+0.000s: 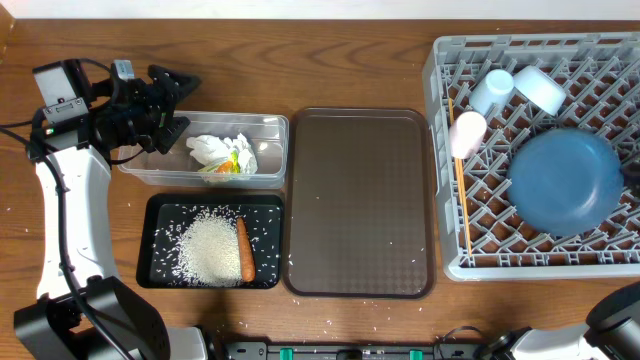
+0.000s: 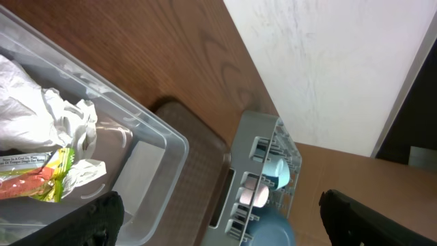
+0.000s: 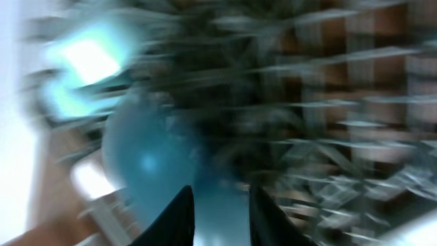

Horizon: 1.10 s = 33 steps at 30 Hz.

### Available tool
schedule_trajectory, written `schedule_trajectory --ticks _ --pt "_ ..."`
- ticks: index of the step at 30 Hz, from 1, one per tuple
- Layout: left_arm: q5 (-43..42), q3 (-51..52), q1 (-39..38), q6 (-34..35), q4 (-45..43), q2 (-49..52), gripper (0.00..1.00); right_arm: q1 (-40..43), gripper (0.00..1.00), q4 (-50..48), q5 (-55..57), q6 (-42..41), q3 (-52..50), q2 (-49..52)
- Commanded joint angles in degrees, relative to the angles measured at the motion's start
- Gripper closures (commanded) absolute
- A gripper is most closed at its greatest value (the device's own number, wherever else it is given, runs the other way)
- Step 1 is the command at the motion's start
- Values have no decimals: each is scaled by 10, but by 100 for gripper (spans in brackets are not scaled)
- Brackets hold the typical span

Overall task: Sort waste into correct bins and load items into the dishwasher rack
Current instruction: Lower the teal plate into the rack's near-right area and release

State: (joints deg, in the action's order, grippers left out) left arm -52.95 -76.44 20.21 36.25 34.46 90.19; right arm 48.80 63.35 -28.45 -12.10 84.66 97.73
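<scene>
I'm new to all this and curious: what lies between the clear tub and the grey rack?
A brown tray lies flat between tub and rack; the overhead view shows it.

- One brown serving tray (image 1: 360,200), the landmark for the rest.
- One grey dishwasher rack (image 1: 540,266), right of the tray.
- One blue plate (image 1: 565,183), in the rack.
- Two cups, right of the tray: one light-blue cup (image 1: 491,90), one pink cup (image 1: 467,132).
- One white bowl (image 1: 541,88), right of the tray.
- Chopsticks (image 1: 462,200): lying too close together to count surely.
- One clear tub (image 1: 270,125), left of the tray.
- One black tray (image 1: 150,240), left of the tray.
- One crumpled paper with wrapper (image 1: 222,152).
- One carrot piece (image 1: 245,250).
- One heap of rice (image 1: 208,250), plus scattered grains too many to count.
</scene>
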Motion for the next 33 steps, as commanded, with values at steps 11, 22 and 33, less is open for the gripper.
schedule_trajectory --ticks 11,22,33 --pt "1 -4 2 3 0 -14 6 -13 67 0 76 -43 5 7" --pt "1 -4 2 3 0 -14 6 -109 73 34 169 2 18 7" --pt "1 -4 2 3 0 -14 6 -149 78 -5 222 1 -43 8"
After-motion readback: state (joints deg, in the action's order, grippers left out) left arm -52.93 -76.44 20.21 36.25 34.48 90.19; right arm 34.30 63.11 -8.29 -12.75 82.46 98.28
